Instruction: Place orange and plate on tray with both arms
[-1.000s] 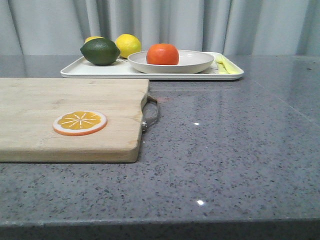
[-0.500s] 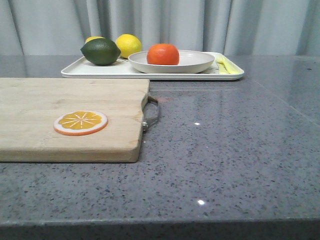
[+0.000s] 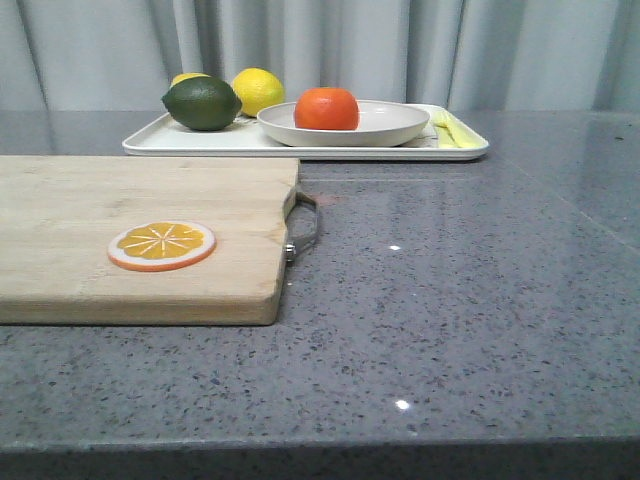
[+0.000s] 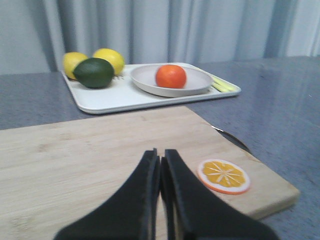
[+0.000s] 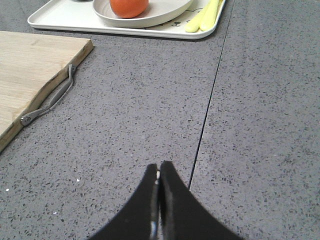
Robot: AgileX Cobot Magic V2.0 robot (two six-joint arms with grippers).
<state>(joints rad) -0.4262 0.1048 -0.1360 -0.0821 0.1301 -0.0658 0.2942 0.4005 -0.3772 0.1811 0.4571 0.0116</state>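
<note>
The round, slightly flattened orange [image 3: 326, 108] with smooth, bright orange-red skin sits in the wide, shallow, matte off-white plate [image 3: 385, 128], touching its floor towards the side nearer the dark lime. The plate rests on the flat rectangular white tray [image 3: 200, 146] with rounded corners and a low raised rim, whose long axis runs across the table from side to side. At the tray's end beyond the plate lie two pale yellow stick-like pieces. No writing can be read on it.

The left gripper [image 4: 161, 162] has smooth black tapering fingers pressed together, holding nothing, above the pale wooden cutting board [image 4: 75, 160] with fine straight grain. Well ahead of this gripper stand the tray, plate and orange. A flat orange slice [image 4: 223, 176] with a white rim lies on the board just beside the fingertips, to their right. Beyond, on the tray, are a dark green lime [image 4: 93, 72] and two yellow lemons [image 4: 111, 58].

The right gripper [image 5: 159, 172] is likewise closed and empty, over the speckled grey stone table [image 5: 250, 125]. A thin seam [image 5: 210, 100] in the stone runs away from its tips. The board's grey metal handle [image 5: 50, 102] lies ahead to its left, and the tray far ahead.
</note>
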